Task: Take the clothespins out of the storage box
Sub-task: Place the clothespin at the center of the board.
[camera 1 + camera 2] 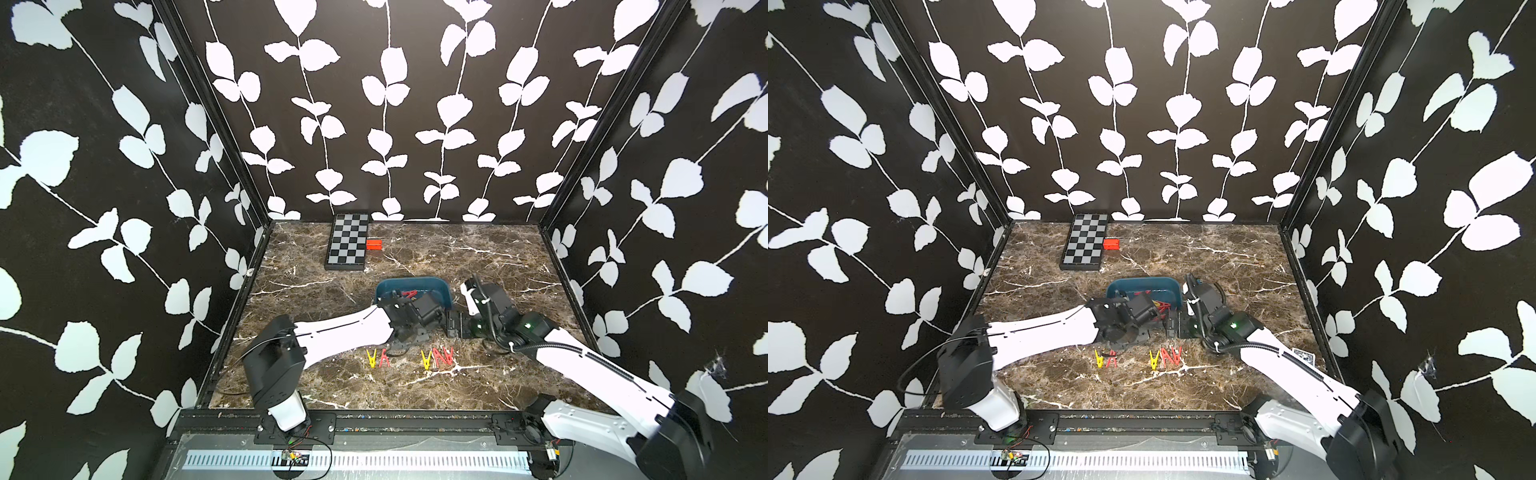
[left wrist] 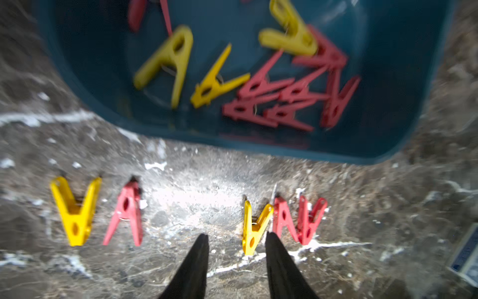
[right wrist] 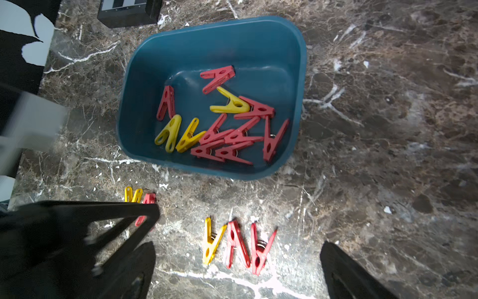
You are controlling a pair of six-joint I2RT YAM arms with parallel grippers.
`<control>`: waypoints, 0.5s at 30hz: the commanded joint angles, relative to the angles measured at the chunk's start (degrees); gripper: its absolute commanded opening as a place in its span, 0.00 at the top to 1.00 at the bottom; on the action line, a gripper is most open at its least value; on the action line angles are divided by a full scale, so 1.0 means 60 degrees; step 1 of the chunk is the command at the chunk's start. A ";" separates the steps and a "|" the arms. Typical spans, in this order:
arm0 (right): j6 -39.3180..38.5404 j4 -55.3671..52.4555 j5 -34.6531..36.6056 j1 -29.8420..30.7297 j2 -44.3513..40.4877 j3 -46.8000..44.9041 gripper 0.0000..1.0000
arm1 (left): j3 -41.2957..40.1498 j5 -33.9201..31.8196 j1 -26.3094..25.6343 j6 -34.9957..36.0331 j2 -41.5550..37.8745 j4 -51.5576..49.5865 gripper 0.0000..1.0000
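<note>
Veined marble tabletop (image 3: 388, 129) bears A-shaped plastic clothespins (image 3: 209, 249) near rounded storage box (image 3: 212, 44)

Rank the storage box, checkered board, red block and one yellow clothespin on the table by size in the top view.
1. storage box, though the left arm hides its near part.
2. checkered board.
3. red block and yellow clothespin look alike; not ranked.
</note>
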 commanded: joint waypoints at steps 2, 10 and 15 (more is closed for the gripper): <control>0.0000 0.0288 0.0226 -0.0034 0.1007 0.0830 0.01 | 0.0170 -0.0082 0.0775 0.1365 -0.0758 -0.0758 0.55; -0.0791 0.0263 0.0064 -0.0034 0.3323 0.2636 0.10 | 0.0426 0.0453 0.2414 0.2795 -0.1200 -0.0820 0.09; -0.1462 0.0069 0.0098 -0.0046 0.4705 0.3730 0.26 | 0.0776 0.0966 0.3207 0.3468 -0.0992 -0.0867 0.01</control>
